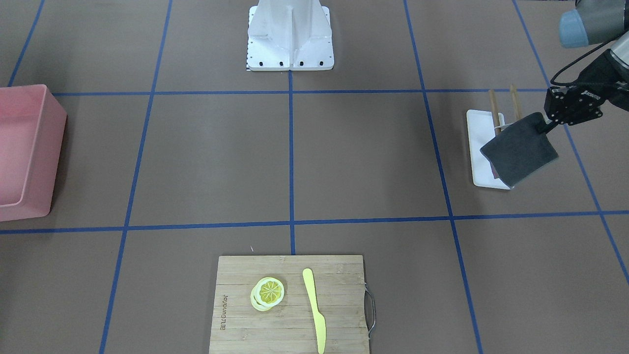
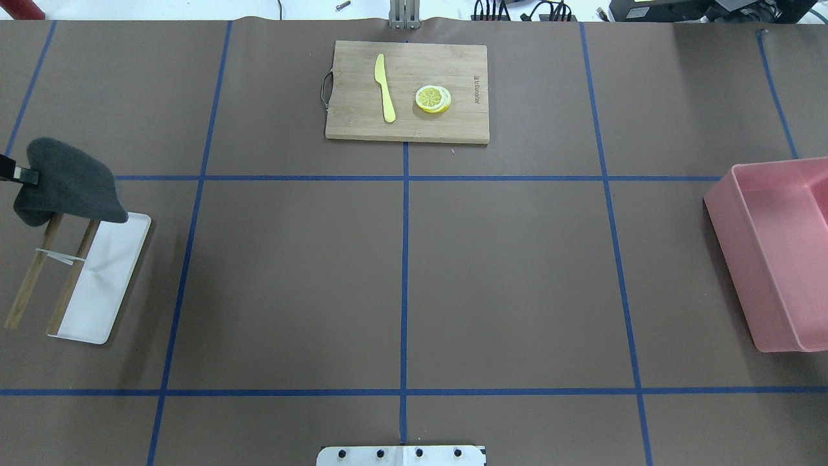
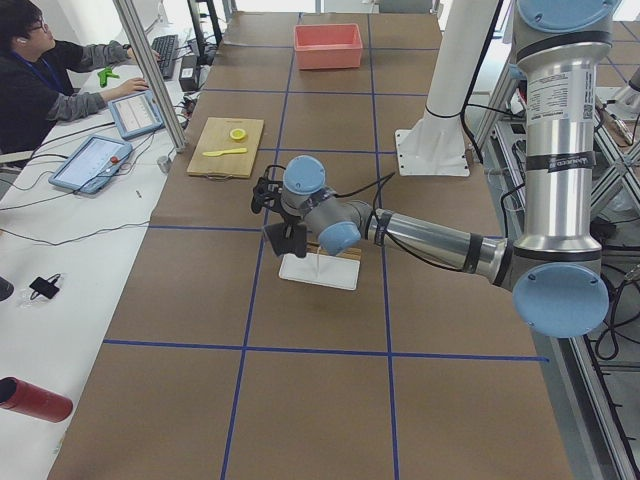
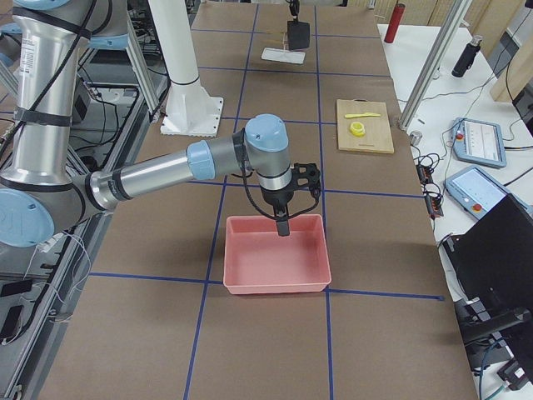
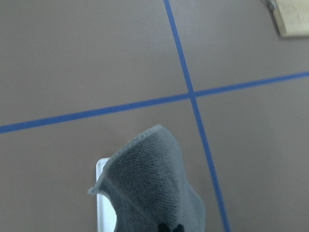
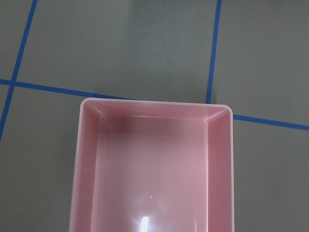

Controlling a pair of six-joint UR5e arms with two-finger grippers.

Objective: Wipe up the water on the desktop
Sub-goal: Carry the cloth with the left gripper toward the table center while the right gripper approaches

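The brown desktop (image 2: 504, 272) with blue tape lines shows no water that I can make out. My left gripper (image 1: 544, 126) is shut on a corner of a dark grey cloth (image 1: 520, 150). It holds the cloth in the air above a white tray (image 2: 103, 285) at the table's left end. The cloth also shows in the overhead view (image 2: 68, 184) and hangs in the left wrist view (image 5: 154, 188). My right gripper (image 4: 283, 225) hangs over a pink bin (image 4: 277, 254). I cannot tell if it is open or shut.
A bamboo cutting board (image 2: 349, 116) with lemon slices (image 2: 433, 99) and a yellow knife (image 2: 384, 87) lies at the far middle. The pink bin (image 2: 776, 259) stands at the right end. Two wooden sticks (image 2: 29, 285) lean at the white tray. A white stand is at the middle of the table's edge.
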